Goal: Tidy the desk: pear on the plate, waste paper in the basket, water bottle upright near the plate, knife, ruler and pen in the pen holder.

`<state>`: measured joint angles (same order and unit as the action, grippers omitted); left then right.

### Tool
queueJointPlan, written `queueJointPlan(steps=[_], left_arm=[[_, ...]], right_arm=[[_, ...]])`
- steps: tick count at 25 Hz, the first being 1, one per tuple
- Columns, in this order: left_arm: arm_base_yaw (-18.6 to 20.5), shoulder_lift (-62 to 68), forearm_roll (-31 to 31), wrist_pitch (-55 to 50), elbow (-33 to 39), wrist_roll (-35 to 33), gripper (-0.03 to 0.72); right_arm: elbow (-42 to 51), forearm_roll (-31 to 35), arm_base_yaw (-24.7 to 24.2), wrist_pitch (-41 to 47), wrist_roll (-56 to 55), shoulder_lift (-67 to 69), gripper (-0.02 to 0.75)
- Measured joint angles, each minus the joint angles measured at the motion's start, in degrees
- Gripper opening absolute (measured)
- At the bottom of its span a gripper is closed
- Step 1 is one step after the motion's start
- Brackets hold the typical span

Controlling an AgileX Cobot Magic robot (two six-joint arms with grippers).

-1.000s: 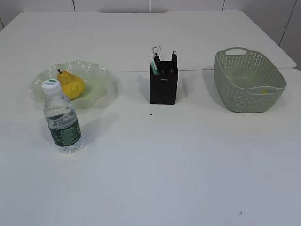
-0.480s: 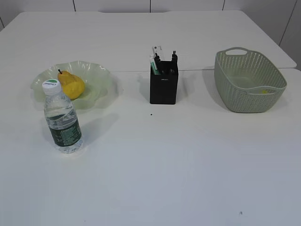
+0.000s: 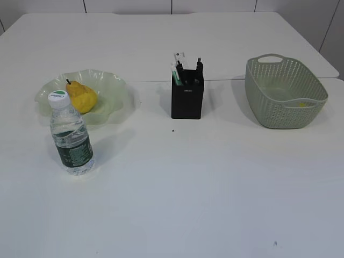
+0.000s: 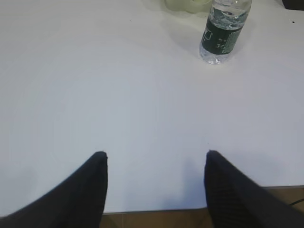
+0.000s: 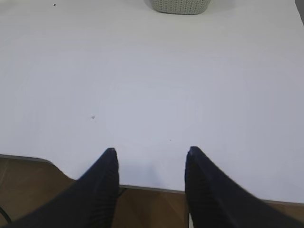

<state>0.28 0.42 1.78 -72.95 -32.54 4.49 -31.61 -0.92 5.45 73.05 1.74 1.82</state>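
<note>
Resting on the plate (image 3: pixel 110 94) at the bench's (image 3: pixel 188 183) left: pear (image 3: pixel 81 97). Standing upright just in front of that plate: bottle (image 3: pixel 71 135). Sticking out of the black holder (image 3: pixel 186 99) at centre: pen and other thin items, too small to tell apart. Sitting on the right: basket (image 3: pixel 285 94), a yellow scrap (image 3: pixel 302 104) inside. Hovering over the near bench edge, fingers apart, holding nothing: left tool (image 4: pixel 156 164) and right tool (image 5: pixel 151 159).
</note>
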Motion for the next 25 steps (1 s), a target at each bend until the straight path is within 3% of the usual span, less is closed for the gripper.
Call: queueJointPlan(steps=[17,25], left_arm=[[0.00,-0.05,0.00,8.19,2.19,-0.21,0.454],[0.00,-0.05,1.52,9.25,2.80,-3.61,0.453]], right_arm=[[2.03,-2.33,0.00,-7.30,0.78,0.00,0.346],[2.79,-2.43,0.00,-7.33,0.81,0.00,0.346]])
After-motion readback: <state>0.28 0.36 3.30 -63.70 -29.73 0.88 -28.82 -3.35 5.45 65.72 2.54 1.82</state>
